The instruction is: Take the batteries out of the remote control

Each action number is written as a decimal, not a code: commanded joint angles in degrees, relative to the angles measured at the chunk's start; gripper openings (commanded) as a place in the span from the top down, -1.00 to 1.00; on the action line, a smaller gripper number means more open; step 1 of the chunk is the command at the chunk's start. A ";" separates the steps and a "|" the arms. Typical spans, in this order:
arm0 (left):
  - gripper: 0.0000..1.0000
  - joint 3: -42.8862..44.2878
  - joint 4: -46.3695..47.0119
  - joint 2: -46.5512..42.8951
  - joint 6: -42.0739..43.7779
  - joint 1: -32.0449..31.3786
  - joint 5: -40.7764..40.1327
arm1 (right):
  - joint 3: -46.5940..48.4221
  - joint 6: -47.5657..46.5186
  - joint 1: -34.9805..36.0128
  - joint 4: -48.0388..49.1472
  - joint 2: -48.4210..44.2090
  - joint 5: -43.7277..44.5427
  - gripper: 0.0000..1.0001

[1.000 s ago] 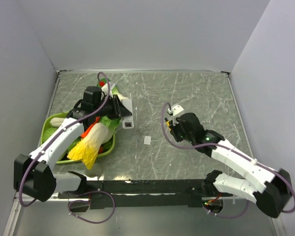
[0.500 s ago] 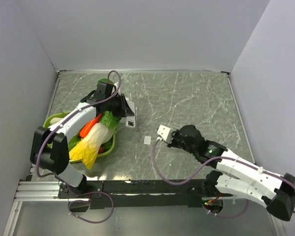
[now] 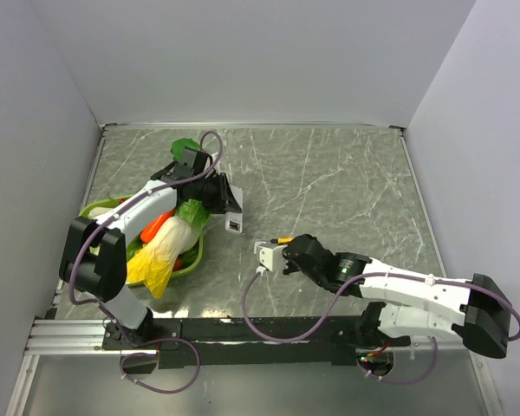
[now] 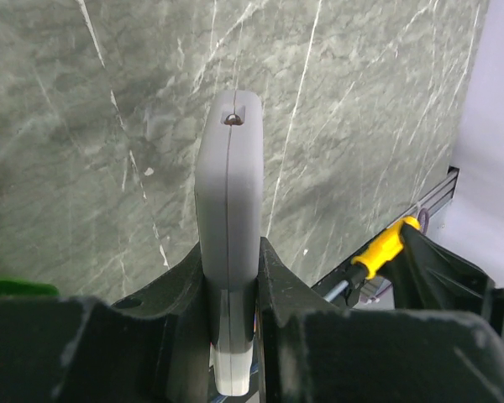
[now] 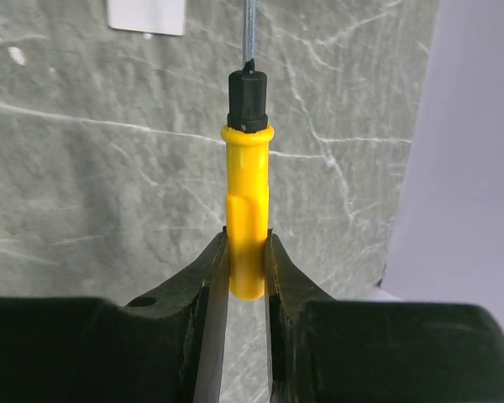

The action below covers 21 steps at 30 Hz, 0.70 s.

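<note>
Left jaws clamp remote control (image 4: 228, 210) (held edge-on)

From my end the table (image 3: 347, 173) reads as a grey-green slab veined with white streaks, walled in pale on three sides. Two things sit directly on it. Over on the left edge there is a lime-green tray (image 3: 88, 209) – piled with vegetables, one pale yellow bundle (image 3: 160, 251) reaching its near rim. Out on the bare stone near the middle lies a small light-grey square cover (image 5: 147, 15) – flat and on its own, well apart from the tray.
</note>
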 commanded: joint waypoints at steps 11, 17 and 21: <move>0.98 3.08 -3.49 -3.58 2.99 0.50 -9.69 | 7.72 39.66 7.08 -10.64 9.01 -20.32 1.00; 0.98 1.58 -2.35 -4.03 3.16 1.20 -7.94 | 10.52 53.99 7.81 -12.11 8.12 -19.45 1.00; 0.98 1.84 -2.35 -2.80 5.79 1.12 -4.42 | 9.56 56.72 7.89 -12.56 6.11 -17.77 1.00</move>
